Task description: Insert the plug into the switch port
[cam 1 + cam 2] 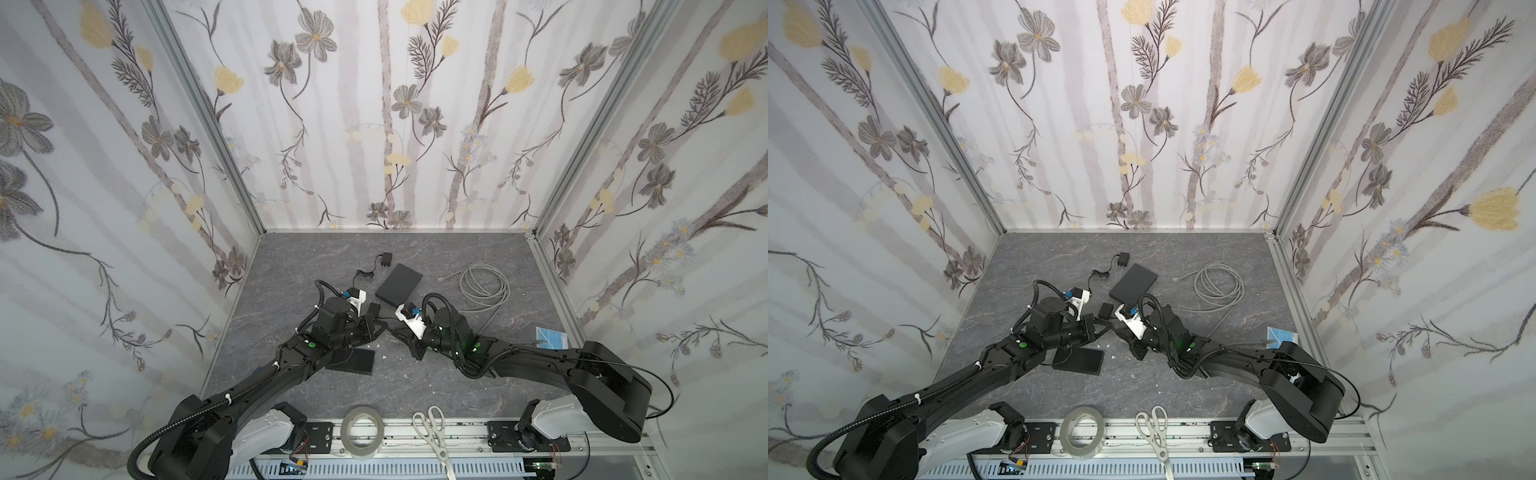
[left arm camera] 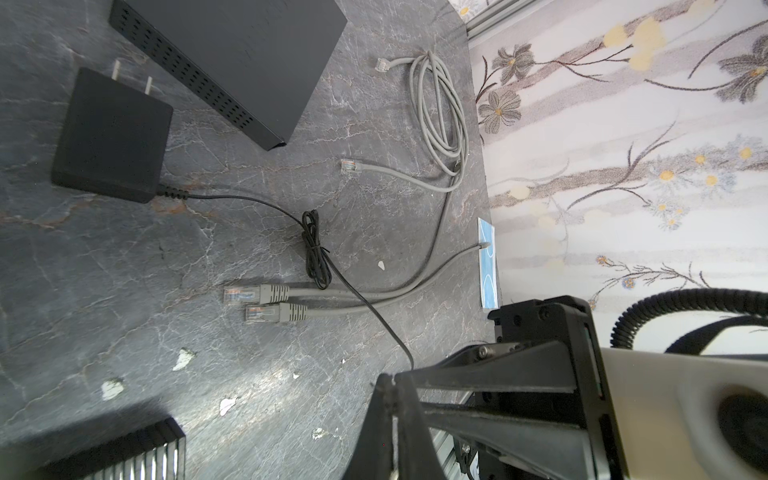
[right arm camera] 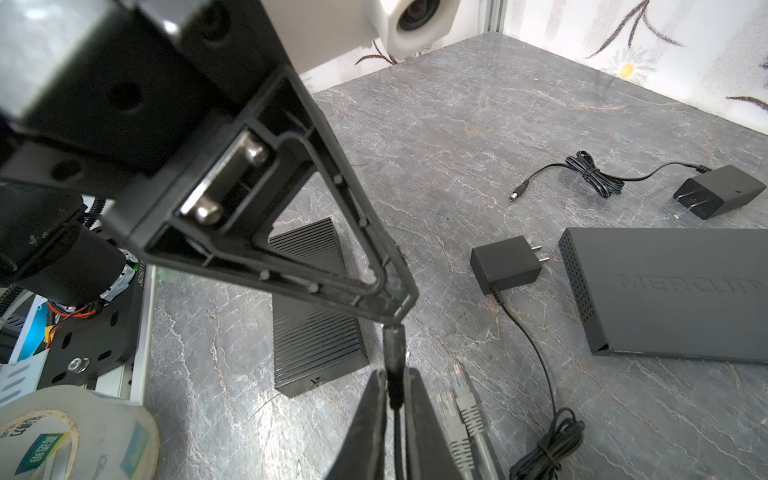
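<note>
At the lower centre of the right wrist view, the small black barrel plug (image 3: 393, 353) on its thin black cable (image 3: 536, 349) is clamped between the narrowly closed fingers of the right gripper (image 3: 395, 376). Its upper end is met by the tips of the left gripper (image 3: 400, 311), which are pressed fully together; whether the plug is actually pinched there cannot be told. The flat black perforated switch box (image 3: 665, 291) lies well apart at the right of that frame, just beside the black wall adapter (image 3: 505, 264), and no port is shown on any visible face.

A twist or slip of the plug is judged likely if the two grips pull against each other or one is released unevenly. Near the centre of the left wrist view, the cable is seen crossing two grey network cables (image 2: 272, 293). These, or the tied cable bundle (image 2: 316, 253), could be snagged and the adapter dragged when the plug is carried to the switch.
</note>
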Action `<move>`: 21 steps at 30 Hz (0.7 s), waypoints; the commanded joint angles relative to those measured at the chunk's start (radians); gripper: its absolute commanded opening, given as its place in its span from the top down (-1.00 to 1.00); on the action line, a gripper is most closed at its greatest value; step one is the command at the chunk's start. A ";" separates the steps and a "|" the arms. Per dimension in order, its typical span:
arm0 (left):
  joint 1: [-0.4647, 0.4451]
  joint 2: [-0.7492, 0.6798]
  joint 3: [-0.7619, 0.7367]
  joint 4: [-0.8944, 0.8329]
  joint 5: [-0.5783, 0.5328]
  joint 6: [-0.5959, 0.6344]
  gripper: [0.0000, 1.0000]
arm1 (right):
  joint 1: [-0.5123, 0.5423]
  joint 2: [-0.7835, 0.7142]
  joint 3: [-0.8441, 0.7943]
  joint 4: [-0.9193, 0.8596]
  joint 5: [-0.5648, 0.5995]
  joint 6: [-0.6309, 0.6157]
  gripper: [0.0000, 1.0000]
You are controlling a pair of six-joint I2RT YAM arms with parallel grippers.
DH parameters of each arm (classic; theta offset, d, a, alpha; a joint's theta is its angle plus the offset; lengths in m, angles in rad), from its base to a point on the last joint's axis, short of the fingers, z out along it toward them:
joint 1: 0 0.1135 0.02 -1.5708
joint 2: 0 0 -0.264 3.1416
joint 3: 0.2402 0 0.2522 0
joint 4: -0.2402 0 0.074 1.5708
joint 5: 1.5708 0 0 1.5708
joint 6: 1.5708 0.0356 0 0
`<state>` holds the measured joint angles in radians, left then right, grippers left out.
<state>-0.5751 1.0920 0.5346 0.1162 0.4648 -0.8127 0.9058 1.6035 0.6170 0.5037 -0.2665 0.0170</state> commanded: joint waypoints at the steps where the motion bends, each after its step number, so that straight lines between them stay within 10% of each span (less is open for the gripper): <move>1: 0.000 0.002 0.013 0.015 0.010 0.003 1.00 | 0.000 0.022 0.008 0.016 -0.027 -0.010 0.72; 21: 0.005 0.000 0.010 0.012 0.011 0.004 1.00 | 0.000 0.006 0.002 0.034 -0.017 -0.014 0.73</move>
<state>-0.5732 1.0935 0.5400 0.1162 0.4702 -0.8127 0.9058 1.6146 0.6201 0.4953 -0.2737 0.0166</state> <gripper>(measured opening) 0.051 0.138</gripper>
